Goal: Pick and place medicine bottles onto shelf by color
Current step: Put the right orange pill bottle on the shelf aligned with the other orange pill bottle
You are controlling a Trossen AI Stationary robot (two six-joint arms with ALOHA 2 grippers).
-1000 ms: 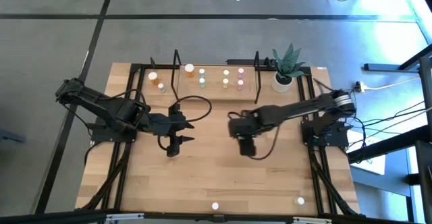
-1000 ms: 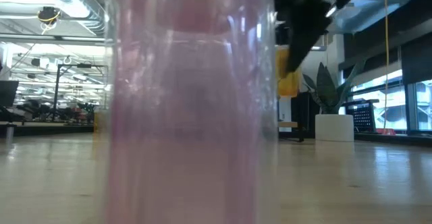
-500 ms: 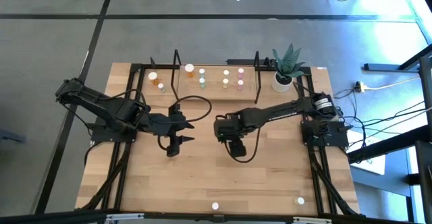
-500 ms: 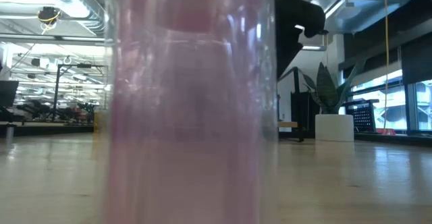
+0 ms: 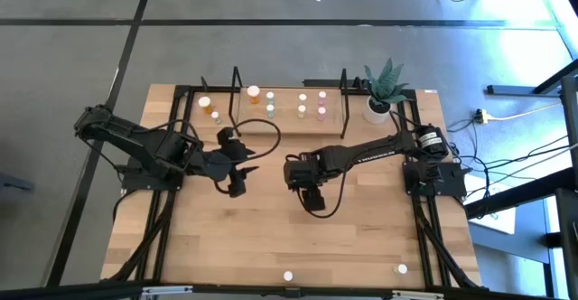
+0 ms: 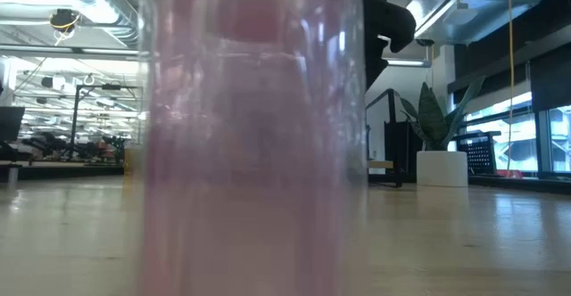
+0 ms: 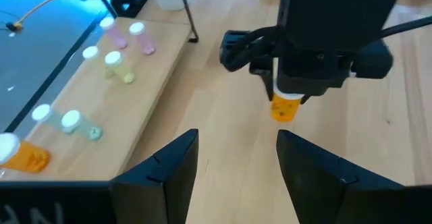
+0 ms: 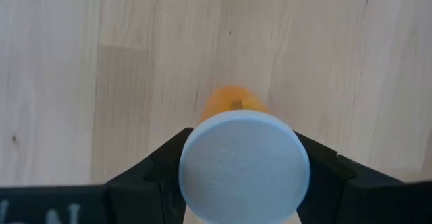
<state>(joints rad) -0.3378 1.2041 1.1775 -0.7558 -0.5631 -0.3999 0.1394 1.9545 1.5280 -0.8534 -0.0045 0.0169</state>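
My right gripper (image 5: 311, 197) hangs over the middle of the table, shut on an orange medicine bottle (image 7: 286, 107) with a white cap (image 8: 244, 166). My left gripper (image 7: 236, 162) stands open to its left, tipped toward it, with nothing between its fingers. The shelf (image 5: 287, 119) runs along the far edge; several white-capped bottles stand on its board: orange (image 5: 254, 94), greenish (image 5: 270, 110) and pink (image 5: 322, 110). Two more (image 5: 205, 104) stand left of the shelf's black loop. A pink bottle (image 6: 250, 153) fills the low view. My right gripper pinches the orange bottle at its capped top (image 8: 244, 166) between its two fingers (image 8: 169, 160). The fingers come from above, pointing down. The bottle hangs upright below them, its orange body (image 7: 286, 110) downward, and looks clear of the table.
A white pot with a green plant (image 5: 379, 108) stands at the far right beside the shelf. Two white-capped bottles (image 5: 288, 276) (image 5: 402, 268) stand at the near edge. Black frame rails (image 5: 167, 219) run down both sides. Bare wood lies between the grippers and the near edge.
My right gripper has carried the orange bottle toward the table's left and somewhat down, closer to my left gripper, then nearly stopped. My left gripper has moved a little toward the far edge and has turned at the wrist toward the right gripper.
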